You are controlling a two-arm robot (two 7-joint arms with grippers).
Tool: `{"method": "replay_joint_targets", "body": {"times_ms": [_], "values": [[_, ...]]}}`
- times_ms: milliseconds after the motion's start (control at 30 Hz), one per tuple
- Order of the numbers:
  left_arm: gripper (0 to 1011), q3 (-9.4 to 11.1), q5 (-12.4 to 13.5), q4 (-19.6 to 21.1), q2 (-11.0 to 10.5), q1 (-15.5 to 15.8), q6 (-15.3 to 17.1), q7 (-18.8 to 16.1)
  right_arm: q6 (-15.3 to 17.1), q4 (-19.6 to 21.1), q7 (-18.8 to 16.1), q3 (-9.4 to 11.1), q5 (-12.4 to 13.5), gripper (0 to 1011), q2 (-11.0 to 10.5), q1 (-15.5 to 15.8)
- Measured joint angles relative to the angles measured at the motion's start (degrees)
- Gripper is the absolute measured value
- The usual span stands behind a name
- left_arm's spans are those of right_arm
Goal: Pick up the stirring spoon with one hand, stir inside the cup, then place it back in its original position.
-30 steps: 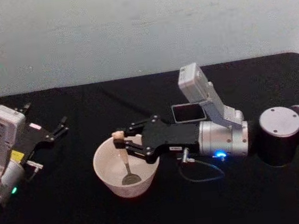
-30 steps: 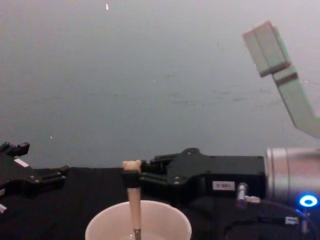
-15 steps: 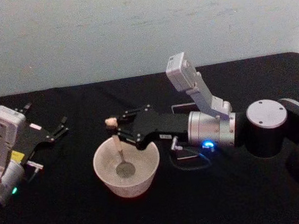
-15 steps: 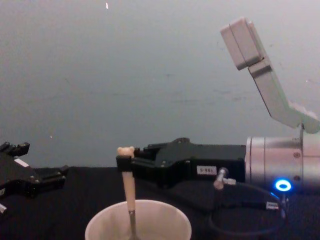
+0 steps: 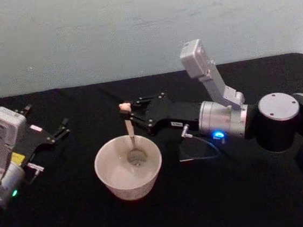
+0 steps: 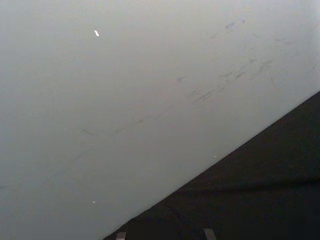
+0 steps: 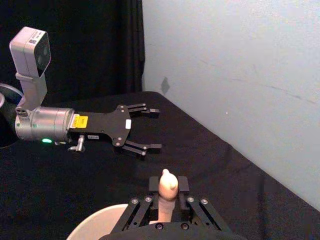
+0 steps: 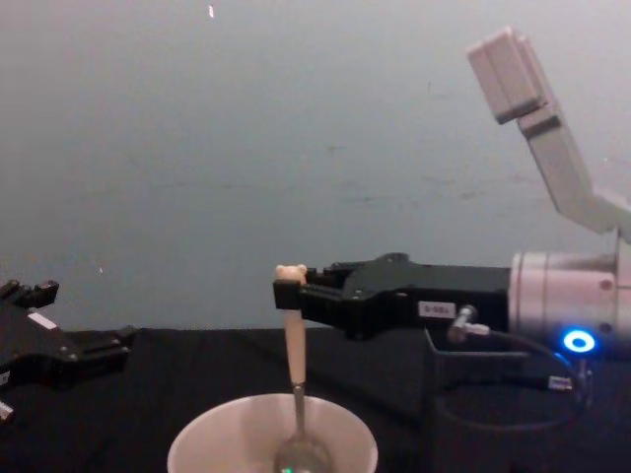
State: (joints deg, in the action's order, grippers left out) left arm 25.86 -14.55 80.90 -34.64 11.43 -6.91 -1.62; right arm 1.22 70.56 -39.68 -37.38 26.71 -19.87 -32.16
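Head: stirring spoon (image 5: 130, 131) is pinched at the handle top by right gripper (image 5: 127, 110), bowl end down inside cup (image 5: 105, 175). Left gripper (image 5: 62, 128) is parked at table's left.
Chest: spoon is held near upright.
Right wrist: left gripper's fingers (image 7: 149, 146) are seen spread.

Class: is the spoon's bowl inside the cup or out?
Inside: the stirring spoon stands near upright, bowl down in the cup, gripped by the right gripper; left gripper idles open.

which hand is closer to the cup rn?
Right. The right hand hangs over the far rim of the cup, shut on the stirring spoon that dips into it. The left hand sits open, well off to the left of the cup.
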Motion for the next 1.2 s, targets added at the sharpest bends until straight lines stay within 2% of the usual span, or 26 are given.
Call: {"method": "replay_joint_targets", "body": {"times_ms": [467, 700, 1200], "values": [[1001, 0.00, 0.00, 0.00, 0.00, 0.00, 0.00, 0.00, 1.27, 6.84, -1.78, 1.05, 2.87, 214, -4.05, 3.79], [1001, 0.00, 0.00, 0.00, 0.00, 0.00, 0.00, 0.00, 1.38, 8.72, -2.24, 0.77, 4.15, 214, -4.53, 4.19], [1002, 0.00, 0.00, 0.00, 0.00, 0.00, 0.00, 0.00, 0.80, 9.68, -1.27, 1.28, 5.97, 215, -4.33, 3.14]]}}
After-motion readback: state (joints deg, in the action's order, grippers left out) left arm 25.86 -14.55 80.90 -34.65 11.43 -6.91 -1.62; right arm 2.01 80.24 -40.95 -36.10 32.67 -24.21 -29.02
